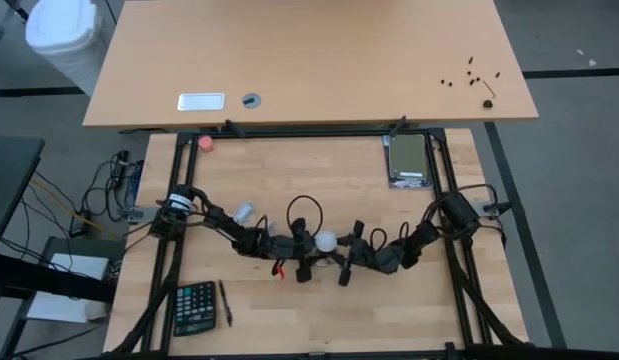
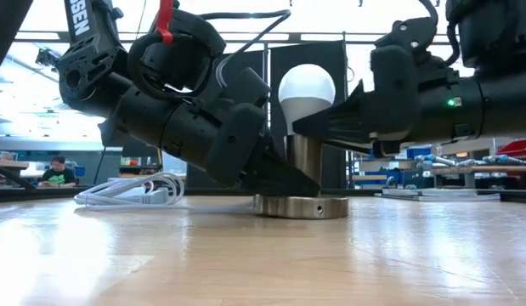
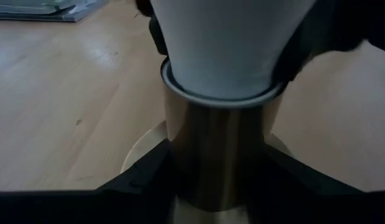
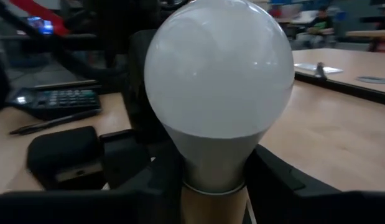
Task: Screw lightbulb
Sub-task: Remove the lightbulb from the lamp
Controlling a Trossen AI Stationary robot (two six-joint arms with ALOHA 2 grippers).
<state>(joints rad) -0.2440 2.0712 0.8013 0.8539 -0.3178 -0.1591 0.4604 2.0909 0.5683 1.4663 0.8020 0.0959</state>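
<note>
The white lightbulb (image 2: 307, 85) stands upright, its narrow end in a silvery metal socket post (image 2: 307, 161) on a round metal base (image 2: 301, 206) at the table's middle. It also shows in the high view (image 1: 326, 240). My left gripper (image 3: 217, 186) comes from the table's left and is shut on the post, low down. My right gripper (image 4: 214, 180) comes from the table's right and is shut on the bulb's neck just above the post. The bulb's screw base is hidden inside the post. My left gripper pinches the socket post's lower part (image 3: 217, 162) between its two fingers (image 3: 148, 183), one on each side. The fingers slant down from the table's left and lie across the post. The post stands upright, its base on the table. My right gripper pinches the bulb's tapering neck (image 4: 214, 155) between its two fingers (image 4: 273, 180), below the globe and just above the post's rim. The fingers come about level from the table's right. The bulb stands upright in the post.
A coiled white cord (image 2: 131, 191) lies on the table behind the left arm. A calculator (image 1: 195, 306) and a pen (image 1: 226, 302) lie near the front left. A small red ball (image 1: 205, 143) and a grey box (image 1: 408, 160) sit near the far edge.
</note>
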